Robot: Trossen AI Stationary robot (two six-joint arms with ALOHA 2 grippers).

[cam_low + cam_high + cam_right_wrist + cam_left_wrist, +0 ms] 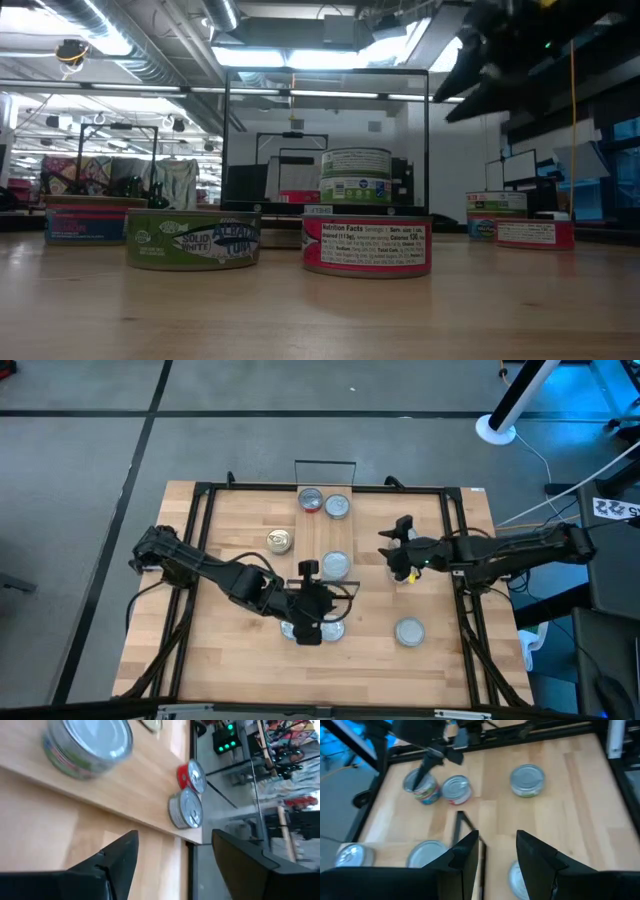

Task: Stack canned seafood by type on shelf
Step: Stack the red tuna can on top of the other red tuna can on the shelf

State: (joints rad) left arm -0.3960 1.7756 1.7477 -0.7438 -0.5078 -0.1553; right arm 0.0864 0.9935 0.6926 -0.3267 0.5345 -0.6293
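Left gripper (308, 622) hangs high over the near-centre of the table, fingers (465, 857) parted with nothing between them. Two silver-topped tins (331, 628) lie directly beneath and beside it.

Right gripper (392, 547) stands right of centre, jaws wide and empty, raised clear of the table in the low view.

The shelf (325, 530) runs from the table's middle to its far edge, where its wire frame (325, 461) shows. On it: a red-sided tin (311, 499) and a grey tin (338, 506) touching at the far end, and a third tin (336, 565) nearer the middle. A gold-topped tin (279, 540) and a lone tin (409, 631) remain on the tabletop.

Judgement: mid-task, between picks — the left gripper is too tilted and too narrowly open to descend squarely and close on one tin without nudging its neighbour.

Legible writing, low view: "SOLID WHITE" on a green-labelled tin (193, 240); "Nutrition Facts" on a red-labelled tin (366, 244). No brand can be read.
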